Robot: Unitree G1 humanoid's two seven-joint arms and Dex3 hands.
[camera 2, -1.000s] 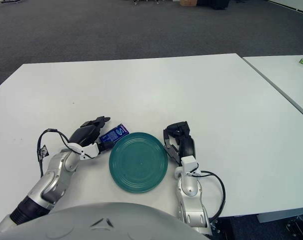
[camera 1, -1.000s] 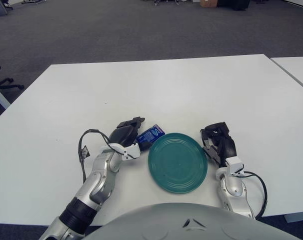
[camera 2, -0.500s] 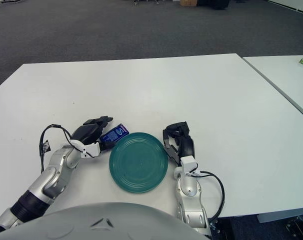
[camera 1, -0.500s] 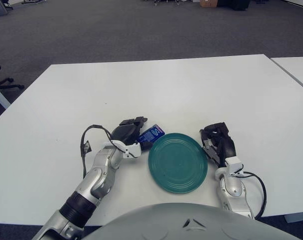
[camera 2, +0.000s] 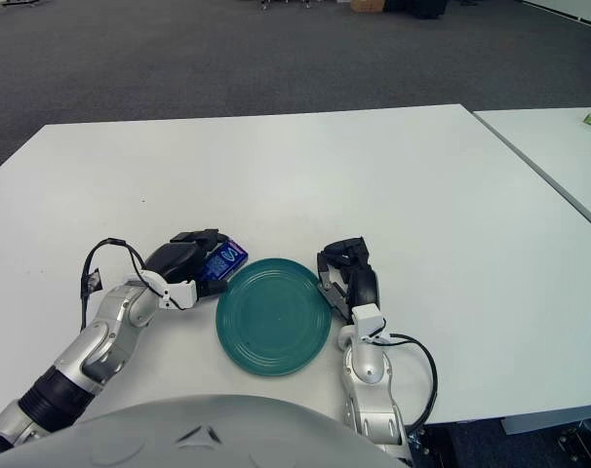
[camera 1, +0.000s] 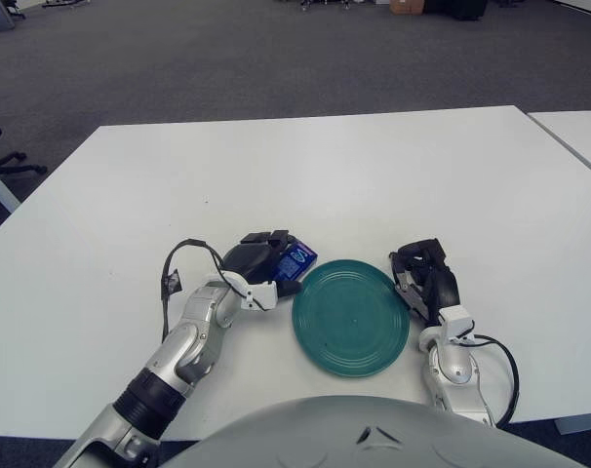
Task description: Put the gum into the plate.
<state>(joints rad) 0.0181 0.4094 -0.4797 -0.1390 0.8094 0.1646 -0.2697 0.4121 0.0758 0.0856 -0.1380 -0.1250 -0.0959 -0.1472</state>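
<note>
A blue gum pack (camera 1: 297, 259) lies on the white table just left of the green plate (camera 1: 351, 317), touching or almost touching its rim. My left hand (camera 1: 261, 261) lies over the pack's left part, with its fingers around it; part of the pack is hidden under the hand. The plate has nothing on it. My right hand (camera 1: 424, 279) rests on the table right beside the plate's right rim, fingers curled, holding nothing.
The white table (camera 1: 374, 175) stretches far ahead. A second white table (camera 1: 578, 136) stands to the right with a gap between. Grey carpet floor lies beyond. A black cable loops off my left wrist (camera 1: 169, 283).
My left hand has moved right over the gum pack, pushing it slightly toward the plate. The plate has shifted a little to the right. The right hand has not moved.
</note>
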